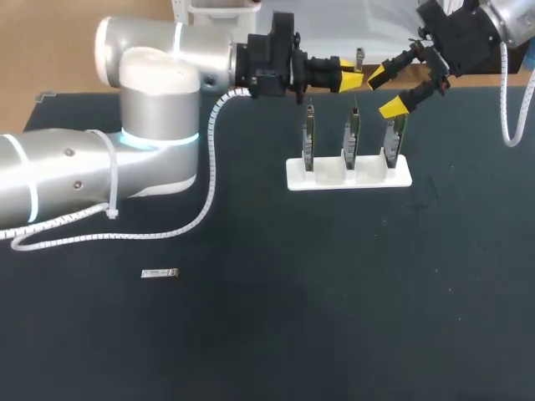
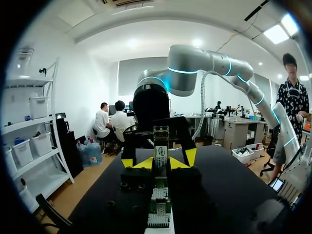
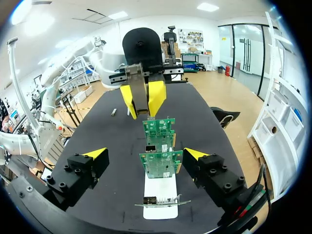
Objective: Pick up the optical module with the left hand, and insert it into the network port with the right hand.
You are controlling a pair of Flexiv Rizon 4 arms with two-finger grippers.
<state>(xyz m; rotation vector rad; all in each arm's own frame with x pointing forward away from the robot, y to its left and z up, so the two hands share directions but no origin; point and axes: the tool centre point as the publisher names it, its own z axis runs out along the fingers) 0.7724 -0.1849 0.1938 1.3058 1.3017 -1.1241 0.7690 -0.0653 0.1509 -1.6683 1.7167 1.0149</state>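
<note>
While your left gripper (image 3: 141, 103) pinches the optical module (image 3: 136, 80) near the network cards (image 1: 351, 138), your right gripper (image 1: 386, 90) stands wide open close by; expect light, rigid, slick metal, so take its flat sides, leaving the plug end free

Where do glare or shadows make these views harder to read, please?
Head view: the left arm glares on its silver shell; the dark table swallows shadows. Left wrist view: bright backlight leaves the left gripper dark beneath its yellow tips. Right wrist view: evenly lit, the optical module in the left gripper reading clearly.
</note>
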